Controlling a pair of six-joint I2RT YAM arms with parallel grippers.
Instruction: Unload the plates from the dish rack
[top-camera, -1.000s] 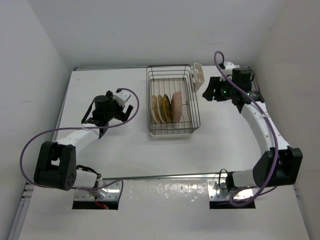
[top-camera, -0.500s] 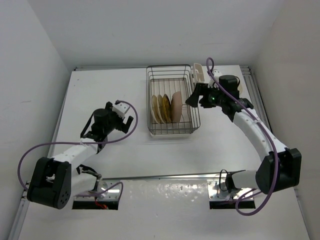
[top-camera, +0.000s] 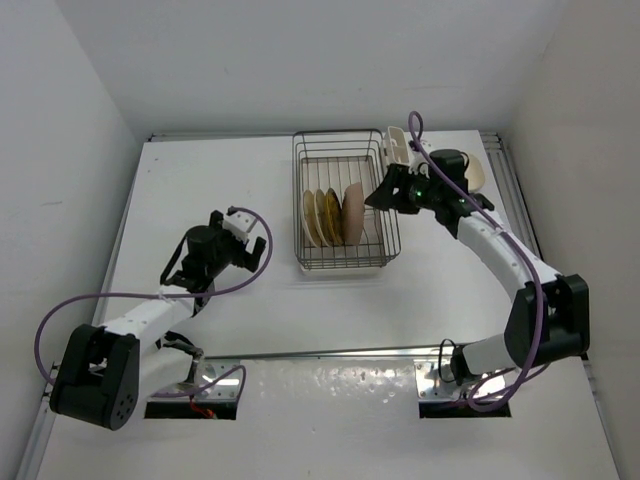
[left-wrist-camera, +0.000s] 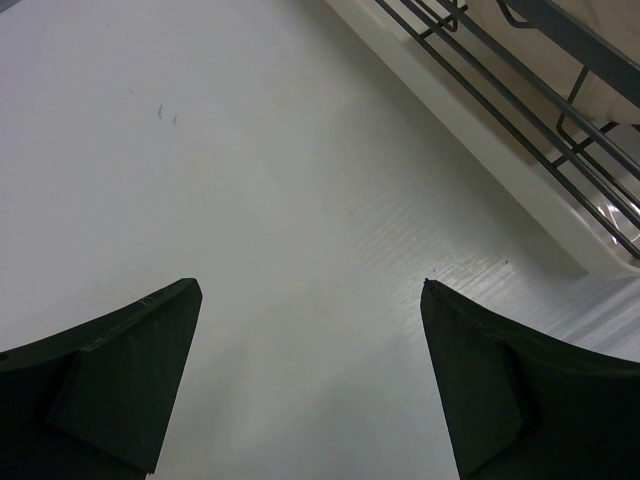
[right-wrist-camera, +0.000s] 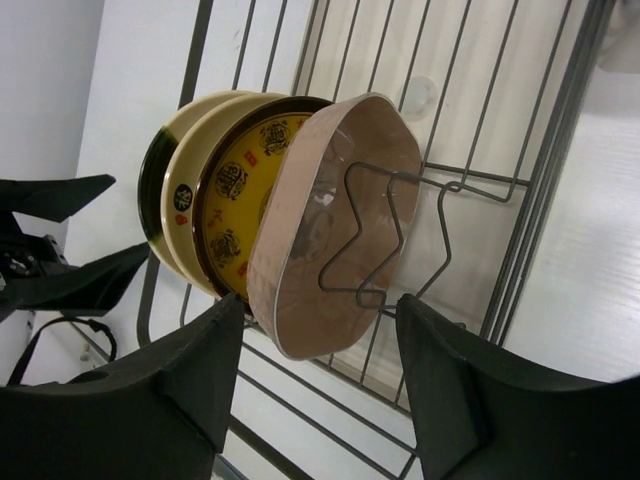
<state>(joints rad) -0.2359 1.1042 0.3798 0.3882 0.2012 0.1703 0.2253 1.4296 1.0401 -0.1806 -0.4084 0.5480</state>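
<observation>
Standing on edge in the dish rack (top-camera: 340, 165), the plates (top-camera: 330, 216) are kept upright and apart by wire prongs, grouped toward the rack's near half. From the right wrist, thin cream plates (right-wrist-camera: 185, 170), a yellow-gold patterned plate (right-wrist-camera: 240, 195) and a pinkish-beige rounded-square plate (right-wrist-camera: 330, 220) are seen lined up, the last one outermost (a bent prong crosses its hollow face). The right gripper (top-camera: 382, 197) is poised over the rack's right rim, jaws spread with nothing between them, and is aimed at that pinkish plate. It is judged the likely first pick, being nearest and least blocked. The left gripper (left-wrist-camera: 310, 285) is held low over the table (top-camera: 200, 180), left of the rack, jaws spread wide and empty, probably to stay out of the other arm's reach. No plate is gripped.
</observation>
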